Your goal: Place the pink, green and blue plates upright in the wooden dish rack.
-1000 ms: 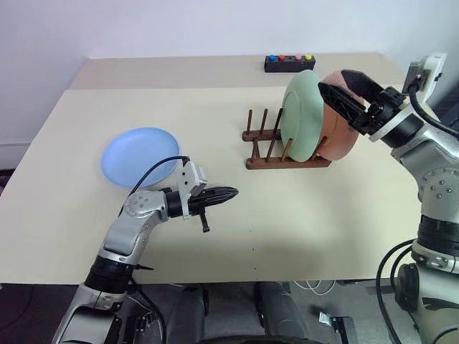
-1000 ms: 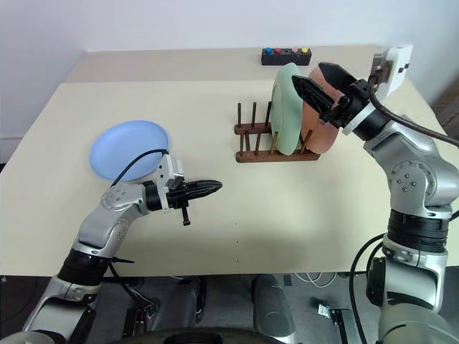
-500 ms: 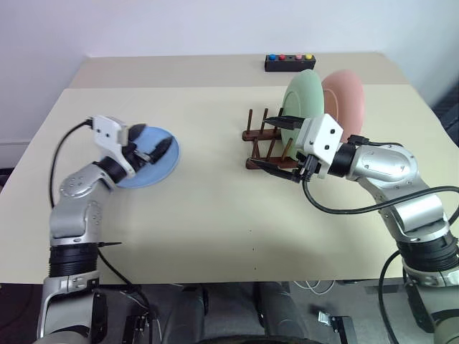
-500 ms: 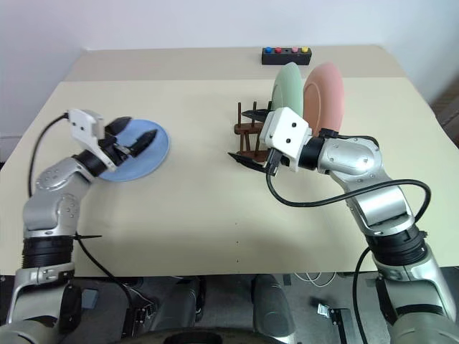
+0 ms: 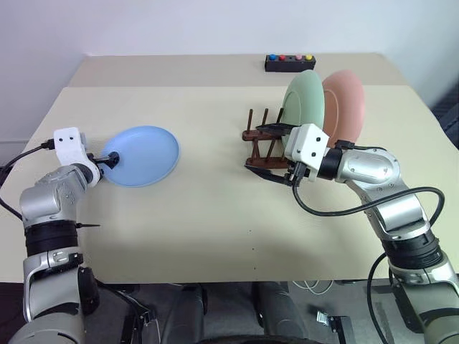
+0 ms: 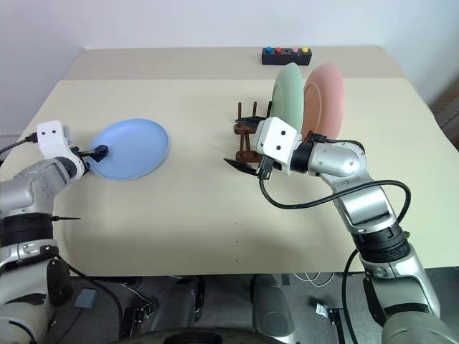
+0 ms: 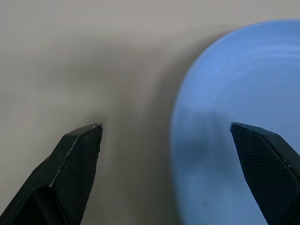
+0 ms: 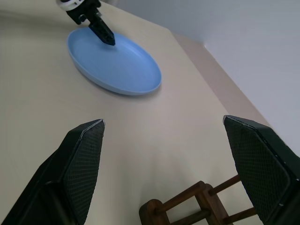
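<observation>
Two robot arms are built of rounded silver-grey metal shells joined by black ribbed rings at the joints. Each wrist carries a small white box-shaped camera housing with dark screw holes on its faces, and a thin black cable loops loosely from each housing back along the forearm. The left gripper [image 5: 109,158] and the right gripper [image 5: 264,148] each end in two tapered matte black fingers [image 8: 80,169], whose inner faces show a fine cross-hatched texture and whose tips are cut at a slant.

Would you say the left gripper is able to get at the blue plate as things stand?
Probably yes: the left gripper is open at the blue plate's near rim, one finger over it, with nothing between them on the table.
</observation>
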